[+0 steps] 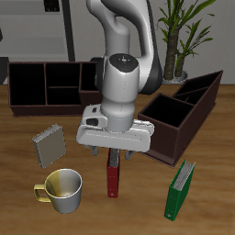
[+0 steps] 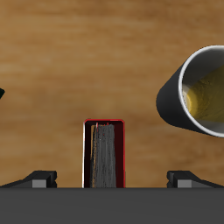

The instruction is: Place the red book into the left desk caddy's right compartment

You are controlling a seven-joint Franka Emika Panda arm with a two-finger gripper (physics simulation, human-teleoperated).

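The red book (image 1: 112,180) stands on edge on the table near its front edge, thin, with a plain red spine. In the wrist view the red book (image 2: 105,156) shows its red covers and grey page edges. My gripper (image 1: 112,158) hangs just above it. It is open, and in the wrist view my gripper (image 2: 112,179) has its two fingers wide apart on either side of the book, not touching it. The left desk caddy (image 1: 188,108) is a dark brown open-top box with dividers, set farther back, apart from the book.
A cream mug (image 1: 61,188) stands close beside the red book and also shows in the wrist view (image 2: 199,90). A green book (image 1: 181,189) stands near the front edge. A grey book (image 1: 50,144) lies behind the mug. A second caddy (image 1: 50,84) sits at the back.
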